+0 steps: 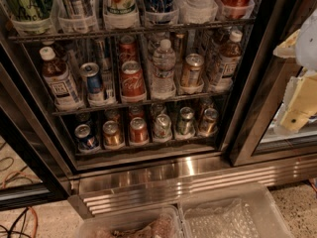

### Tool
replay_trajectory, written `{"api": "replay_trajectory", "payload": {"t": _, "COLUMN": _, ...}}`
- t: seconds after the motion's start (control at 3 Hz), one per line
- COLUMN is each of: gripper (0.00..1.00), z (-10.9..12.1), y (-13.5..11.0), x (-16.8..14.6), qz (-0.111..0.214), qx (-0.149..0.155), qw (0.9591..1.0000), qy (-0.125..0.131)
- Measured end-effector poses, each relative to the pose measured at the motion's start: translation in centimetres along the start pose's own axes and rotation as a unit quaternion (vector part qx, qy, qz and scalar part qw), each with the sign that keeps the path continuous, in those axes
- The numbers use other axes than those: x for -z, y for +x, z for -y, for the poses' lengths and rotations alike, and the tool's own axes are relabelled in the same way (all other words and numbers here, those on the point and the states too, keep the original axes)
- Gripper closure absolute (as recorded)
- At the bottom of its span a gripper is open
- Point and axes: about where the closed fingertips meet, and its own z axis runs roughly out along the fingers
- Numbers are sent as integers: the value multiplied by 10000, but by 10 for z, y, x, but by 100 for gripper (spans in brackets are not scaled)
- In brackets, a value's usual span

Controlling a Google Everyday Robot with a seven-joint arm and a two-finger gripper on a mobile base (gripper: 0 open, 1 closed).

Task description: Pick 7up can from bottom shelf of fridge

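On the fridge's bottom shelf, fourth from its left wall, the 7up can stands untouched. My gripper hangs off the fridge's right side, well apart: reach, grasp and lift all remain. Cut off at the edge, it is fully open.

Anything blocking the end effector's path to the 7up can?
Nothing visible. The end effector hangs far right, outside the fridge; the 7up can stands at the front of the bottom shelf, red can and green can close beside it.
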Motion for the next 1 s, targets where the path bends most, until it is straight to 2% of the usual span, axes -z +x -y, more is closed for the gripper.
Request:
{"api": "replay_trajectory", "payload": {"t": 0.33, "gripper": 0, "z": -3, "y": -2, "x": -8, "qz": 22, "qx": 8, "qw": 10000, "qy": -17}}
{"api": "replay_trajectory", "payload": {"t": 0.67, "gripper": 0, "z": -13, "y": -7, "x": -39, "qz": -25, "qx": 50, "qw": 10000, "qy": -81}}
{"api": "replay_trajectory", "payload": {"t": 1.0, "gripper": 0, "z": -29, "y": -10, "x": -87, "qz": 37, "qx": -117, "qw": 9998, "qy": -145}}
